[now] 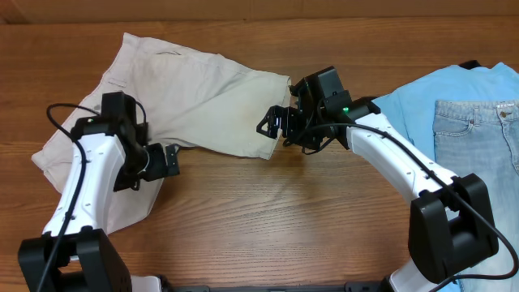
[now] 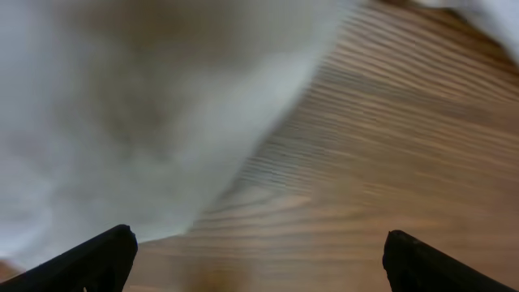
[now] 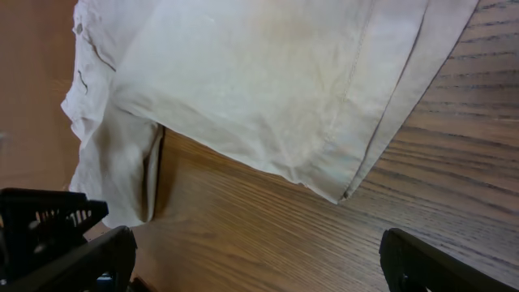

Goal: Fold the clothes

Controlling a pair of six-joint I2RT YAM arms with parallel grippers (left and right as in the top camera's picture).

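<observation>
both spread wide, empty: left gripper (image 1: 168, 160) and right gripper (image 1: 272, 125) flank one leg of the shorts (image 1: 212, 101).

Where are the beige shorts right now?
From overhead, the shorts lie spread on the left half of the table, one leg's hem by the right gripper, the other leg beside the left gripper.

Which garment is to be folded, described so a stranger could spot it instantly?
On the wooden table, look to the left half. There lie the shorts, two wide legs splayed. They alone are pale beige; the T-shirt and jeans at the right edge are blue.
</observation>
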